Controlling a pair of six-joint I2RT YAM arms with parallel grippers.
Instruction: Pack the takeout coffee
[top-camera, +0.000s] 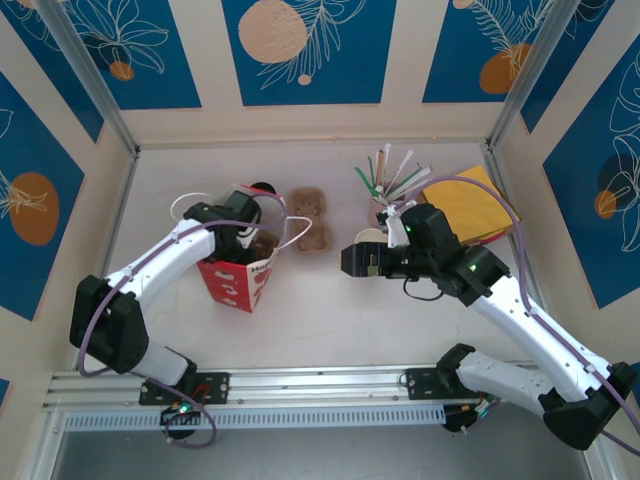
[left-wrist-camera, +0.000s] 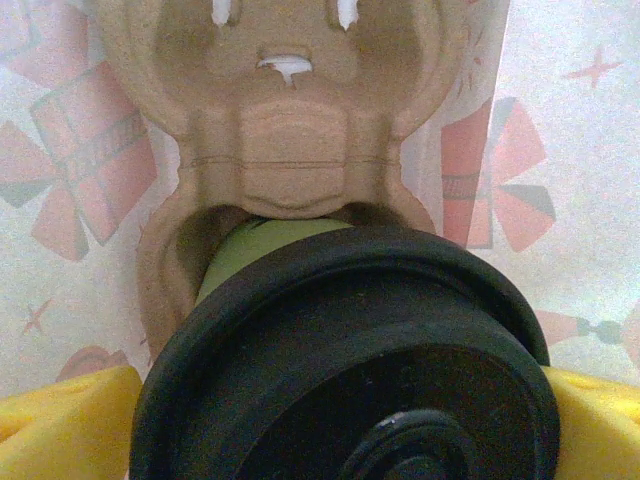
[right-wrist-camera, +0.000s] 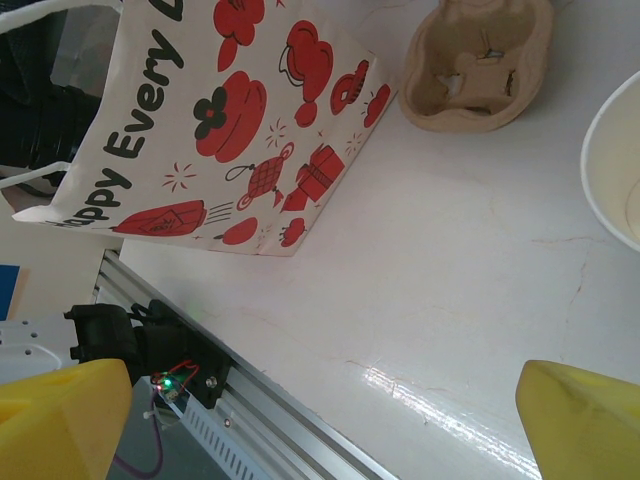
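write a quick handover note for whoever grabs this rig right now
Left pincer: down inside the gift bag, fingers against both sides of the black lid of the takeout coffee; it looks gripped.
Right pincer: open, empty, over the table beside the bag.
Coffee: its green body is in a well of the pulp carrier that sits in the bag.
Done: coffee is in the bag.
Left: check that it is seated, release, lift the left arm out.
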